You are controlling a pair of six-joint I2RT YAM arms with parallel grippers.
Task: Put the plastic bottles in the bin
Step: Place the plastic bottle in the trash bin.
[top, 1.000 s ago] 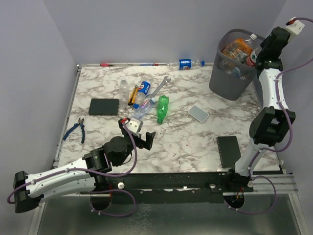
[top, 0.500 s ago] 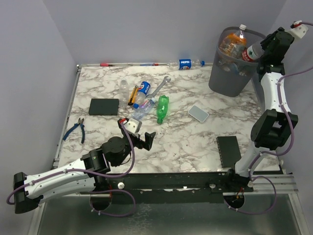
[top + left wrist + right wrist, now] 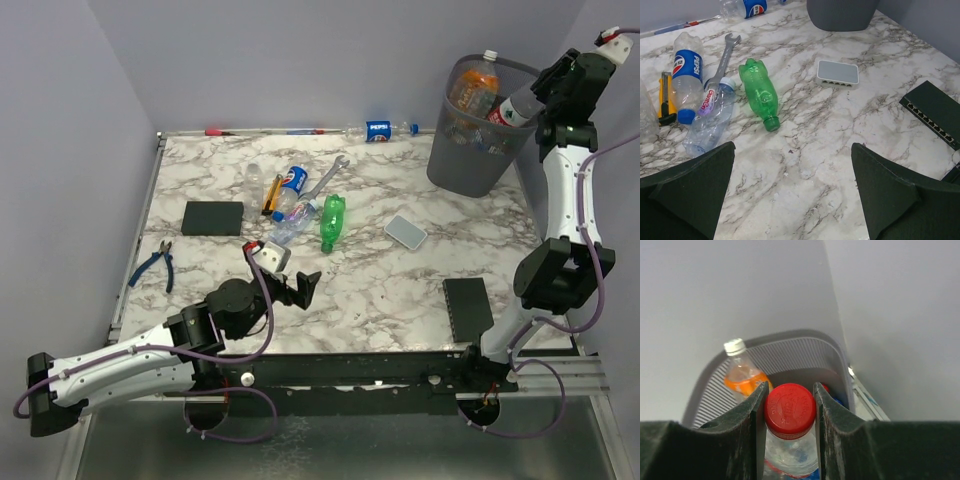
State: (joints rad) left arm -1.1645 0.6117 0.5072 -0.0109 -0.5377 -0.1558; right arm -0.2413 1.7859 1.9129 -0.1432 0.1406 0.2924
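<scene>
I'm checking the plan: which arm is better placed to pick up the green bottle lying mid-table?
Left. The left gripper is open and well above the table, just on the near side of the green bottle. The right gripper is shut on a red-capped bottle up at the bin, far from it.

The right gripper (image 3: 537, 92), clamped on the red-capped bottle (image 3: 510, 108), is now higher and further right at the bin's (image 3: 470, 165) rim than a second ago. The bin stands straighter, and the orange bottle (image 3: 475, 85) inside it pokes up higher.
</scene>
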